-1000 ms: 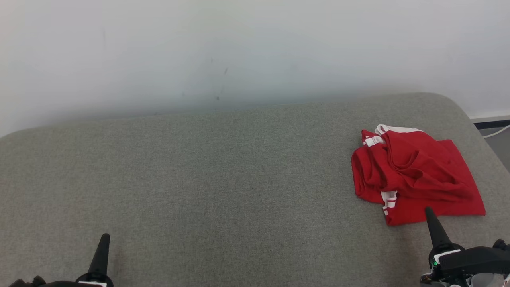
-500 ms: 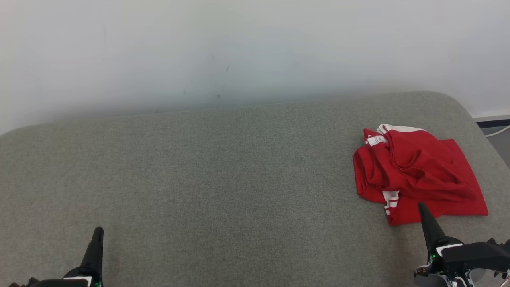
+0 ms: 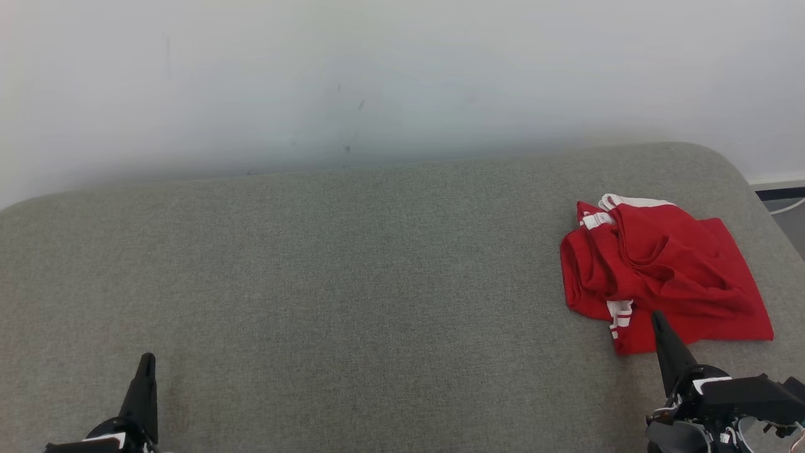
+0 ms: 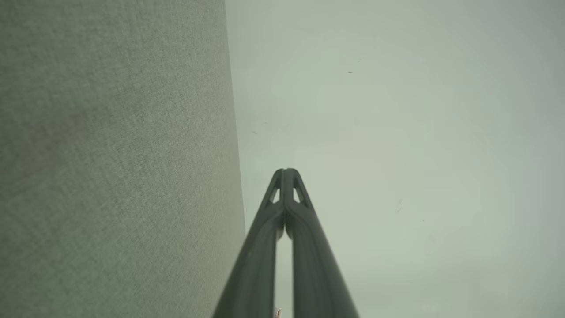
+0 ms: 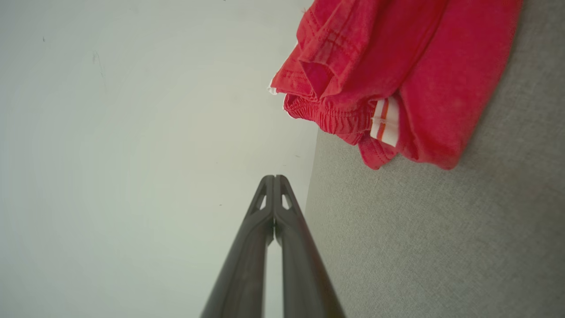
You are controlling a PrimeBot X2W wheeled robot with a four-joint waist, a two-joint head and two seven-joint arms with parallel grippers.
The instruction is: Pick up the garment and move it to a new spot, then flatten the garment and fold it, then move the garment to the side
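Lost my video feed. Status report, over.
Left gripper shut, empty. Right gripper shut, empty, beside the red shorts. Shorts crumpled on grey cushion's right side. No obstruction seen.

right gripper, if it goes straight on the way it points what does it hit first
Probably the wall: the shut right gripper aims just past the red garment, though depth is unclear.
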